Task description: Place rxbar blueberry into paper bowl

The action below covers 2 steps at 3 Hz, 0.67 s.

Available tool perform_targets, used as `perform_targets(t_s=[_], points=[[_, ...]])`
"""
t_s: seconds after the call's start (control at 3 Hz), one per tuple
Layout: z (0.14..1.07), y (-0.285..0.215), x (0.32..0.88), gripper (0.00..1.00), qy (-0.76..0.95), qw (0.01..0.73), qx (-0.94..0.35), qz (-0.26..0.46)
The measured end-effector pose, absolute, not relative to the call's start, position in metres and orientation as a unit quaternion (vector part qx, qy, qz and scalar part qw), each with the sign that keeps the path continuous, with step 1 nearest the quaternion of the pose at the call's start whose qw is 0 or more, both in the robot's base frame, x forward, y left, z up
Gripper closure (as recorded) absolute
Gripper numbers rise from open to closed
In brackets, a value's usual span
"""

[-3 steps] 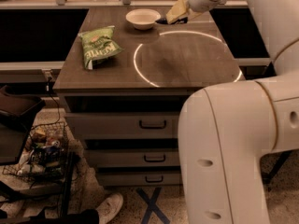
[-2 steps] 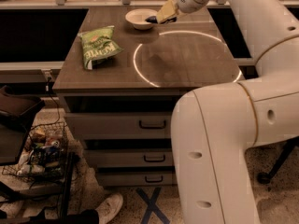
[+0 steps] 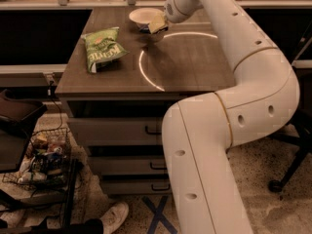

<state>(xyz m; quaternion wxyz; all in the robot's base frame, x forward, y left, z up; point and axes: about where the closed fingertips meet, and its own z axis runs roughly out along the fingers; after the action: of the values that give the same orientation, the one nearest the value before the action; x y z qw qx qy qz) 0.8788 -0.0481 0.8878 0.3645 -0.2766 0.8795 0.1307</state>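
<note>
at the far edge of the tabletop [image 3: 195,67], the gripper [image 3: 157,23] hangs low at the near-right rim of the paper bowl [image 3: 144,14], touching it or just over it; which, i cannot tell. whether the jaws are spread or pinching anything cannot be told either, since the pale tip is seen as one lump. the rxbar blueberry [image 3: 144,29] does not show plainly: a small dark patch right under the gripper, against the bowl's near rim, is likely the bar, and if so it sits at the lip and not yet down in the hollow. its long axis cannot be made out. judged from this, the coming move turns on one short gap: the bowl's middle lies just beyond and to the left of the tip as the camera sees it, so the bar wants carrying a little farther over the rim before letting go, or it may catch the edge and tip the light bowl. nothing stands between tip and bowl. the green chip bag [image 3: 101,48] lies well apart to the camera's left, nearer the front, clear of the path. a white ring [image 3: 144,69] is marked on the wood beside the bowl. below are the drawers [image 3: 117,130], and a wire basket [image 3: 41,155] sits on the floor.
</note>
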Motion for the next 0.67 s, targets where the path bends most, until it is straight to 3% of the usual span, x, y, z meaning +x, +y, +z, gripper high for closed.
perform_targets(t_s=[0.67], points=[[0.889, -0.05, 0.8836, 1.0, 0.877, 0.375, -0.271, 0.132]])
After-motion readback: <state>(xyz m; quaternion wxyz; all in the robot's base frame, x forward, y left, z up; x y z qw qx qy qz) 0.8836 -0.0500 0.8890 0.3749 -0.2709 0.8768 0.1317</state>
